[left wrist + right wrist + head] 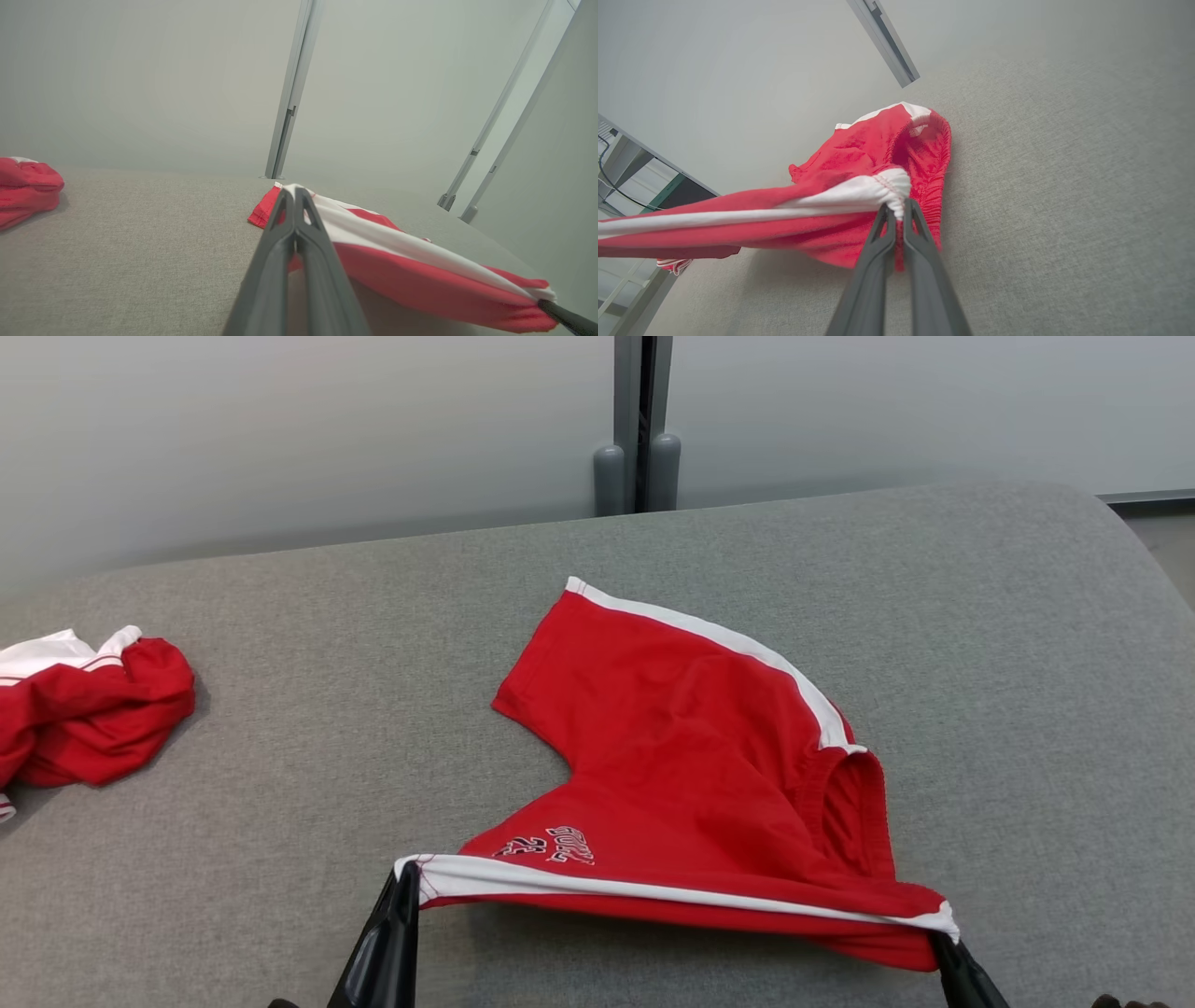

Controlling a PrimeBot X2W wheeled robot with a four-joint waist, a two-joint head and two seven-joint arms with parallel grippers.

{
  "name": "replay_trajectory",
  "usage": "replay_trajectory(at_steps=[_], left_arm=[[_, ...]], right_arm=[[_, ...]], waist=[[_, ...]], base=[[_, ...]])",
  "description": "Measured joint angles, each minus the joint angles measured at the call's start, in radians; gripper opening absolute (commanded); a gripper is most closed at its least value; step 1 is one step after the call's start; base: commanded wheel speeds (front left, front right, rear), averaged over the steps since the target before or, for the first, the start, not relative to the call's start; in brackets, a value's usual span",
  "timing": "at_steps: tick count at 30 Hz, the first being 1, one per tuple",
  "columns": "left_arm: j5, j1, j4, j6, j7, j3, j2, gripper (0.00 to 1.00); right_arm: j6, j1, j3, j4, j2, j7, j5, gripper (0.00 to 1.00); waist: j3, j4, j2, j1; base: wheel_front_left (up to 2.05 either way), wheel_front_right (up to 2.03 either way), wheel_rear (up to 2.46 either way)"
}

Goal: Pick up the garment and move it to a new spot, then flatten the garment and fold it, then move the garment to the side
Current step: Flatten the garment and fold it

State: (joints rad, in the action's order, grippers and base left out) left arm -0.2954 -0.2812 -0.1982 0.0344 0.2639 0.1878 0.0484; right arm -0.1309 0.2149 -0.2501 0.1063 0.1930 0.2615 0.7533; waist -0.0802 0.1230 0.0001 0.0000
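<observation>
While my left hand (408, 875) and right hand (937, 941) clamp near corners of the red shorts (691, 737) — white band taut between — the rest lies on the tabletop (280, 821).

head: high, forward-down over grey surface (840, 569) | wrists: low, near, skimming it | shared: red shorts (691, 737)

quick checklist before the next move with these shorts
1. Left gripper shut on the shorts: ok, pinching one end of the white stripe.
2. Right gripper shut on the other end, at the waistband: ok.
3. Edge between the grippers taut: ok.
4. Shorts flat: not ok, the far part is rumpled and the waistband gapes.
5. Other garment apart from the shorts: ok.
6. Bare table to lay them on: ok.
</observation>
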Motion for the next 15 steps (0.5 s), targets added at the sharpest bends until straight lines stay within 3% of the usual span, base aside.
replay_trajectory(at_steps=[7,15], left_arm=[[0.023,0.058,0.043,0.027,0.000,0.007,0.010,0.00],[0.040,0.333,0.151,0.056,-0.063,0.035,0.039,0.00]], right_arm=[[0.000,-0.035,0.035,-0.015,-0.027,-0.032,-0.003,0.00],[0.000,-0.187,0.066,-0.027,-0.042,-0.078,0.053,0.00]], waist=[[-0.017,0.020,0.0000,0.0000],[-0.098,0.032,0.0000,0.0001]], base=[[0.00,0.00,0.00],[0.00,0.00,0.00]])
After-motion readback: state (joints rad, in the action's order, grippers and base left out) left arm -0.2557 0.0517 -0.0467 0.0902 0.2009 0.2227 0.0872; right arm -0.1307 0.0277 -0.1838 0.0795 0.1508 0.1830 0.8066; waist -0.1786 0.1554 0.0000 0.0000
